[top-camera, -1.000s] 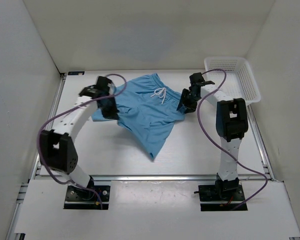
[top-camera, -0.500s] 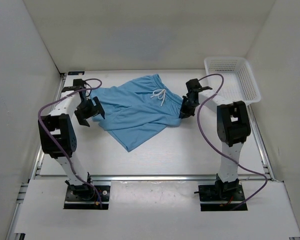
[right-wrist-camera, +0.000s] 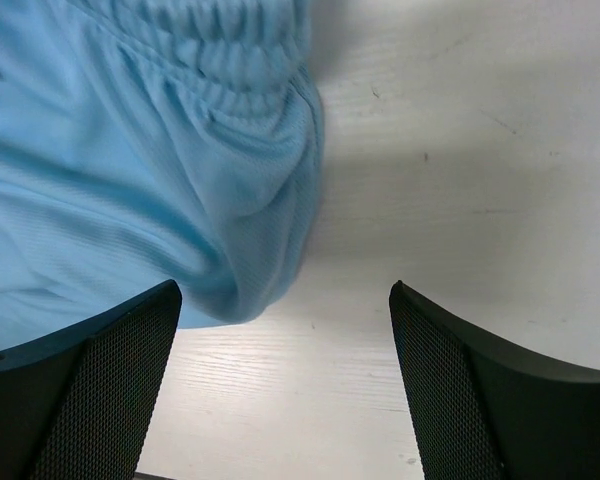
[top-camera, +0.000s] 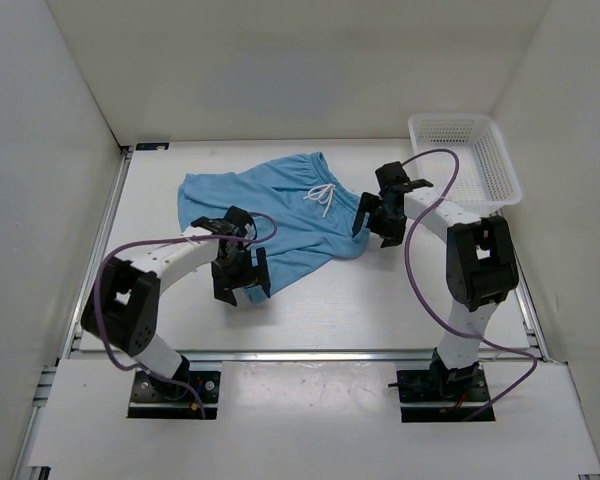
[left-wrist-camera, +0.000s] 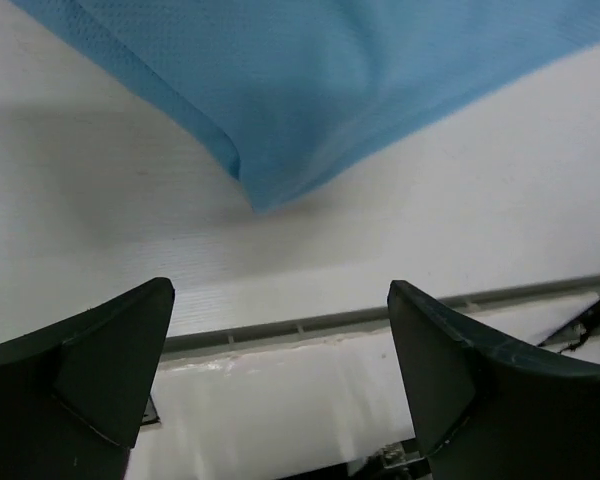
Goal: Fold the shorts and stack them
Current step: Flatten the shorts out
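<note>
Blue shorts (top-camera: 270, 215): rumpled on the bench (top-camera: 380, 300), middle to far side. The waistband (right-wrist-camera: 230, 60) and white drawstring (top-camera: 321, 193) lie to the right, and one hem corner points at the near edge. No neat fold shows.
Left fingers (left-wrist-camera: 90, 380): apart and empty, hanging over the near hem corner.
Right fingers (right-wrist-camera: 90, 380): apart and empty, just beside the right end of the waistband.
Step in hand: probably taking fresh holds to flatten and fold.
Doing it well: come down with each pair astride a single cloth edge, hem on the left and waistband end on the right. Pinch both layers and lift only enough to clear the bench. Draw the cloth taut between the arms before laying it over, and keep the drawstring tucked inside the fold.
Thin cloth: likely to slip or bunch, so close fully before pulling.
Edges: a metal rail (left-wrist-camera: 380, 315) runs just past the hem corner, so do not drag the cloth over it.
Basket (top-camera: 500, 170): far right corner, near the right arm; swing wide of its rim.
Open room: bare bench on the near side and to the right of the shorts, with walls on three sides.
</note>
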Controlling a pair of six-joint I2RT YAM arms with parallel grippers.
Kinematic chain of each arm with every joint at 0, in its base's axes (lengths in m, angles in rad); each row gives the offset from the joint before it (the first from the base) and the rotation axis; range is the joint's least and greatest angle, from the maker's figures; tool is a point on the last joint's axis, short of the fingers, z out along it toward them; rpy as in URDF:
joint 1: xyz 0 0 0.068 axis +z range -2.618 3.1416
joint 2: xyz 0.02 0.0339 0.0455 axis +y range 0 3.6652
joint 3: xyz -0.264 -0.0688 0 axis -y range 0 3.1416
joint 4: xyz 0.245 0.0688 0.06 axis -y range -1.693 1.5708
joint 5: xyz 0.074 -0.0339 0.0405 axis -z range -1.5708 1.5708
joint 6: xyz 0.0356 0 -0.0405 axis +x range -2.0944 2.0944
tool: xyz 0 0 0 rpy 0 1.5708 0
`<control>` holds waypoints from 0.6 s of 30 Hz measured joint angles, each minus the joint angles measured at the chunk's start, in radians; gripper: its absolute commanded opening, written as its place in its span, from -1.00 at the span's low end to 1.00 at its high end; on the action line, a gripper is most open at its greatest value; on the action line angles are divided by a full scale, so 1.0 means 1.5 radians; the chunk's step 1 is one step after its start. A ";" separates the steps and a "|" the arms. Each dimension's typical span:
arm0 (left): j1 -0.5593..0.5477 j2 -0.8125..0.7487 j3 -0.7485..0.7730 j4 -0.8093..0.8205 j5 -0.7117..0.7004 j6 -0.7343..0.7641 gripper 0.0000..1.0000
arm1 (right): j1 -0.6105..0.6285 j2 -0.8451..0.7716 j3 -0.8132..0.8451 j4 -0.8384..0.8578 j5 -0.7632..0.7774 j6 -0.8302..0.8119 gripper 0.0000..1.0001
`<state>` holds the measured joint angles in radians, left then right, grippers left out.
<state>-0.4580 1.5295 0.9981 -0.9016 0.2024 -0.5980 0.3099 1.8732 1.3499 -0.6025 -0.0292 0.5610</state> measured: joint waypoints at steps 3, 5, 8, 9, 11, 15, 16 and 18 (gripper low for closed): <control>-0.006 0.049 -0.004 0.017 -0.016 -0.030 1.00 | 0.000 -0.006 -0.021 -0.001 0.001 -0.004 0.78; -0.006 0.078 -0.002 0.034 -0.026 -0.046 0.98 | 0.000 -0.015 -0.034 -0.003 0.003 -0.006 0.81; -0.007 0.118 0.012 0.051 -0.034 -0.060 0.60 | 0.000 -0.027 -0.038 -0.007 0.003 -0.011 0.81; -0.010 0.135 0.022 0.057 -0.036 -0.062 0.24 | -0.001 -0.031 -0.038 -0.007 0.003 -0.012 0.81; -0.015 0.165 0.048 0.051 -0.035 -0.065 -0.79 | -0.001 -0.035 -0.038 -0.006 0.002 -0.013 0.81; -0.018 0.169 0.049 0.070 -0.025 -0.059 -0.79 | -0.002 -0.034 -0.036 -0.010 -0.005 -0.013 0.81; -0.016 0.159 0.040 0.077 -0.025 -0.059 -0.79 | -0.003 -0.033 -0.033 -0.013 -0.007 -0.013 0.81; 0.000 0.114 0.006 0.084 -0.026 -0.058 -0.79 | -0.006 -0.030 -0.024 -0.016 -0.012 -0.013 0.78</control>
<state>-0.4580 1.7008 1.0069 -0.7761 0.1638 -0.6849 0.3016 1.8290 1.3136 -0.6262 -0.0475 0.5419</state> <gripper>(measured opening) 0.139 0.896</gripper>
